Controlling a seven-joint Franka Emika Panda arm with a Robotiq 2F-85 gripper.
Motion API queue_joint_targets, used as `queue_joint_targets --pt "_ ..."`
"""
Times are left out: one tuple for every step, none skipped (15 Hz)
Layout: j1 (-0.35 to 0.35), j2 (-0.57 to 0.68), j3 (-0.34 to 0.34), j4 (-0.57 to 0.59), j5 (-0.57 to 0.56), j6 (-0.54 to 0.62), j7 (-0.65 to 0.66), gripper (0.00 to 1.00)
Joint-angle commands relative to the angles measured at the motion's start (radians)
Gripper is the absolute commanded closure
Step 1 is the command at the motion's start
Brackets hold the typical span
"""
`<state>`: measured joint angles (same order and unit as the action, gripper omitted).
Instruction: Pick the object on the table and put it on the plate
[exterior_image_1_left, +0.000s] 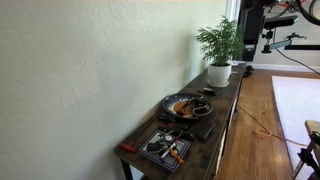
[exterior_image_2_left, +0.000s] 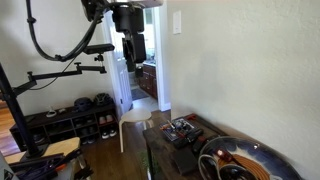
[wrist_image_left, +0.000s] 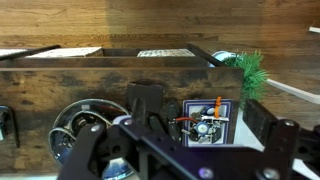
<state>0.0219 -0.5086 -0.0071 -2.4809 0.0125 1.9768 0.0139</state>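
The plate is a round dark dish with orange-brown colour inside, on the long dark table. It also shows in an exterior view and at the lower left of the wrist view. A flat dark object lies on the table between the plate and a rectangular tray. My gripper is open and empty, high above the table and over the tray in the wrist view. It shows in both exterior views, far from the plate.
A rectangular dark tray with colourful bits lies near the table's end. A small dark object lies beside the plate. A potted plant stands at the other end. The wall runs along the table.
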Motion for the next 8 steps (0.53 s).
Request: queue_joint_targets --pt "-0.003 0.105 0.018 0.032 -0.02 0.083 -0.011 0.0" --pt "-0.004 0.137 0.021 0.041 -0.026 0.104 -0.012 0.0" --pt "-0.003 0.17 0.023 0.05 -0.03 0.123 -0.015 0.0" --pt "-0.002 0.206 0.025 0.062 -0.035 0.14 -0.018 0.0" --pt "-0.002 0.238 0.028 0.074 -0.04 0.152 -0.019 0.0" --pt "-0.002 0.274 0.029 0.091 -0.047 0.162 -0.021 0.0" --pt "-0.002 0.305 0.031 0.106 -0.055 0.171 -0.024 0.0" --pt "-0.002 0.337 0.032 0.125 -0.063 0.174 -0.025 0.0"
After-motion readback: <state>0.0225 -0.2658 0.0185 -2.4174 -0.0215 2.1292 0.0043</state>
